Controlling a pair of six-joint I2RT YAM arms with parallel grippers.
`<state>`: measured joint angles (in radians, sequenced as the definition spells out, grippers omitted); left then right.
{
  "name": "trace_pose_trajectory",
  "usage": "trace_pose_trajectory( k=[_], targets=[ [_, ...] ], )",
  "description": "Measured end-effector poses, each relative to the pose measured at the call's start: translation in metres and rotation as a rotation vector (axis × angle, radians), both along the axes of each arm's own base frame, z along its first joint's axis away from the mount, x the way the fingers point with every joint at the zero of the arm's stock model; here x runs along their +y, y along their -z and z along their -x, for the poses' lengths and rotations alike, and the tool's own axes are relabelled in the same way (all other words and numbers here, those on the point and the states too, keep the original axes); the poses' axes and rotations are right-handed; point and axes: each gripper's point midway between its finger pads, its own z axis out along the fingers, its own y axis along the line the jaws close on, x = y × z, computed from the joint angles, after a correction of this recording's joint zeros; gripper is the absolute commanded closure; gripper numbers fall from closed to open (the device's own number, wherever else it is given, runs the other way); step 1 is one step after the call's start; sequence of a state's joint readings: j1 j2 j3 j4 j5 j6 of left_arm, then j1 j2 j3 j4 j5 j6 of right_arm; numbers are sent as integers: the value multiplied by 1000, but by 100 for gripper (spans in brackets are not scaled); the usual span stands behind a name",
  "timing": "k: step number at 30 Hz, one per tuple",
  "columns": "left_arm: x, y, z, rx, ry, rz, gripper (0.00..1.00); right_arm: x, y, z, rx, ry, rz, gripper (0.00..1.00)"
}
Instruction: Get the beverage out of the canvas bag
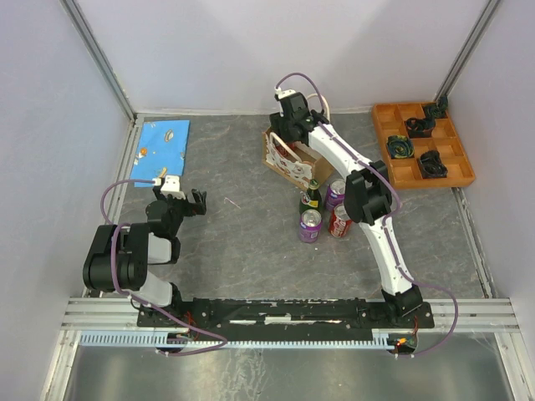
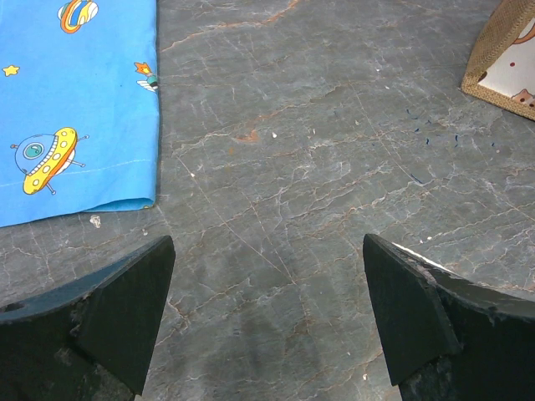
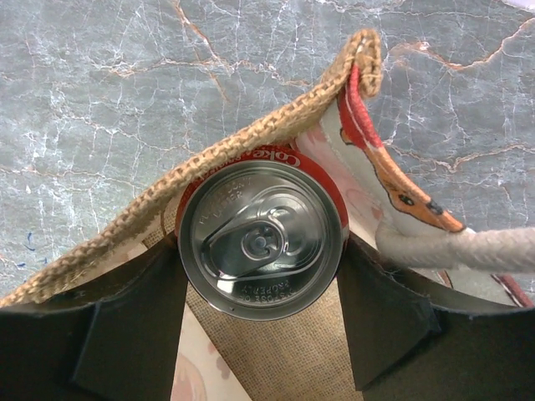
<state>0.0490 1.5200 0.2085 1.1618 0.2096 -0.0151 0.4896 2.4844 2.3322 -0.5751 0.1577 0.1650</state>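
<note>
Red can inside canvas bag — between right claw fingers, both pressing its sides

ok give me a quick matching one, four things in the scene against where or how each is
1 red can
2 blue cloth
3 orange tray
4 left claw

a far right corner of the table
b open, holding nothing
c inside the canvas bag
d flat at the far left

Pairs: 1-c, 2-d, 3-a, 4-b
</note>
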Motion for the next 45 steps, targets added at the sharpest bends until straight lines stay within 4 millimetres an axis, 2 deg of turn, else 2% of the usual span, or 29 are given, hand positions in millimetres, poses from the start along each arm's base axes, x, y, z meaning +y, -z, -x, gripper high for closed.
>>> trace_pose_trajectory(
  k=[3, 6, 11, 15, 18, 21, 24, 27, 31, 35, 39, 45],
  targets=[
    [0, 0, 0, 0, 0, 0, 1, -2, -5, 2, -3, -8, 8, 100],
    [0, 0, 0, 0, 0, 0, 1, -4, -22, 4, -25, -12, 3, 100],
    [0, 0, 0, 0, 0, 0, 1, -5, -79, 12, -121, -38, -41, 100],
    [0, 0, 0, 0, 0, 0, 1, -8, -139, 23, -238, -64, -95, 100],
    [0, 0, 0, 0, 0, 0, 1, -11, -184, 41, -340, -95, -128, 100],
    [0, 0, 0, 0, 0, 0, 1, -11, -216, 62, -417, -130, -133, 100],
    [0, 0, 0, 0, 0, 0, 1, -1, -243, 92, -486, -192, -134, 100],
    [0, 0, 0, 0, 0, 0, 1, 14, -260, 121, -523, -263, -154, 100],
    [0, 0, 0, 0, 0, 0, 1, 36, -264, 159, -524, -374, -198, 100],
    [0, 0, 0, 0, 0, 0, 1, 53, -251, 180, -485, -447, -209, 100],
    [0, 0, 0, 0, 0, 0, 1, 65, -219, 198, -407, -498, -193, 100],
    [0, 0, 0, 0, 0, 0, 1, 67, -161, 221, -255, -516, -137, 100]
  ],
)
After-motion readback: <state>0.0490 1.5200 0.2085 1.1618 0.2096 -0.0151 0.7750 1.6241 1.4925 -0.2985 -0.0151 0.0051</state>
